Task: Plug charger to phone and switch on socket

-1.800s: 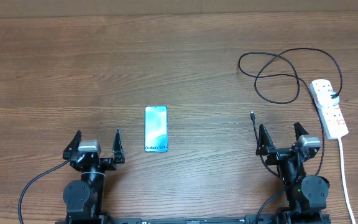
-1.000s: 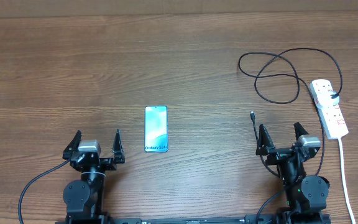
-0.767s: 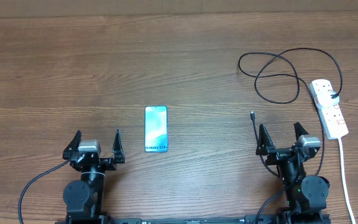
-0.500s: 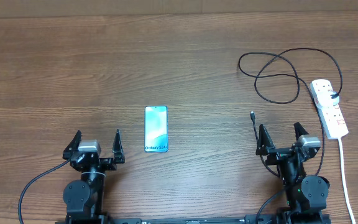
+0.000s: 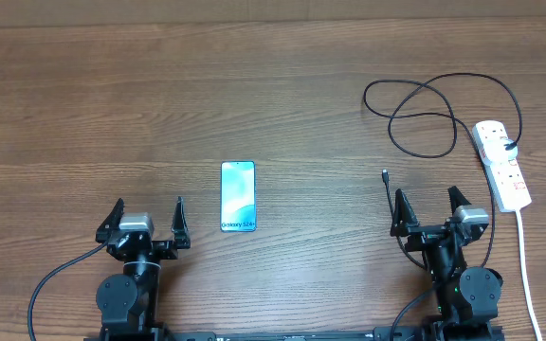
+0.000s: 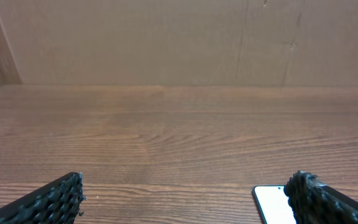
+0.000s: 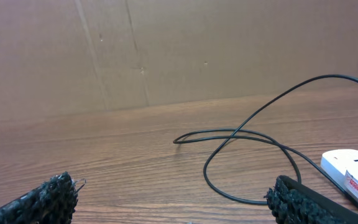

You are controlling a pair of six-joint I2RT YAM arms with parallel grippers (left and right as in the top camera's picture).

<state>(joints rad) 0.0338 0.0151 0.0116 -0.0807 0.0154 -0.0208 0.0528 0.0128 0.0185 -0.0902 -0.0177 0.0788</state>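
Observation:
The phone (image 5: pixel 238 196) lies flat mid-table, screen up; its corner shows at the lower right of the left wrist view (image 6: pixel 271 204). The black charger cable (image 5: pixel 425 116) loops at the back right, its small plug (image 5: pixel 385 174) lying free just beyond my right gripper; its loops show in the right wrist view (image 7: pixel 241 140). The white socket strip (image 5: pixel 501 164) with red switches lies at the right edge and shows in the right wrist view (image 7: pixel 352 176). My left gripper (image 5: pixel 147 217) is open and empty, left of and nearer than the phone. My right gripper (image 5: pixel 428 208) is open and empty.
The strip's white cord (image 5: pixel 529 275) runs toward the front edge at the far right. A cardboard wall (image 6: pixel 179 40) stands behind the wooden table (image 5: pixel 112 104).

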